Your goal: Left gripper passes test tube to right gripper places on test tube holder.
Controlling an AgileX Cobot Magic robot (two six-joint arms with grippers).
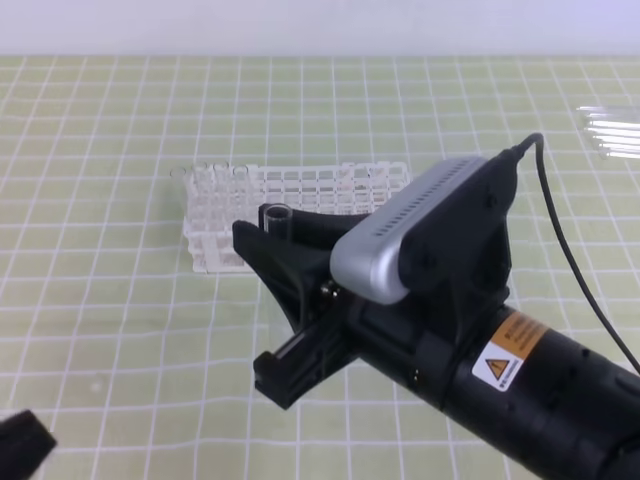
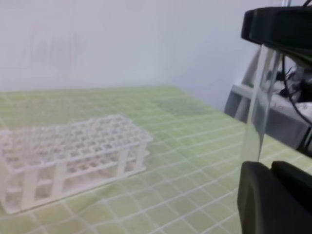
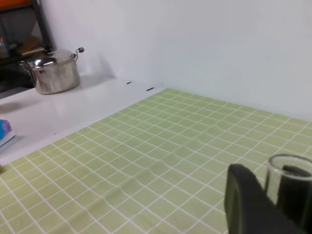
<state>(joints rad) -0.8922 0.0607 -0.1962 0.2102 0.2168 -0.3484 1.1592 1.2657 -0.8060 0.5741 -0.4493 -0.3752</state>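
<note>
1. Nearest us, at the lower left corner of the high view, we note a black tip of the left pincer (image 1: 22,440). It is well apart from the tube and the rack. We cannot tell whether its jaws are released or clenched.

2. Next, the right pincer (image 1: 268,300) reaches in from the lower right, jaws clenched on the test tube (image 1: 275,222). The tube stands close to upright between them; its open rim shows above the upper jaw, and the left wrist view shows the clear shaft running down between the two black jaws.

3. We judge the handover done, the right arm alone bearing the tube.

4. Just beyond the tube's rim lies the test tube holder (image 1: 300,205), on the green gridded bench (image 1: 100,330), its long side running left to right. The coming move turns on this: the holes lie far of, and below, the upright tube.

5. Farthest right, spare tubes (image 1: 612,130) lie flat.
</note>
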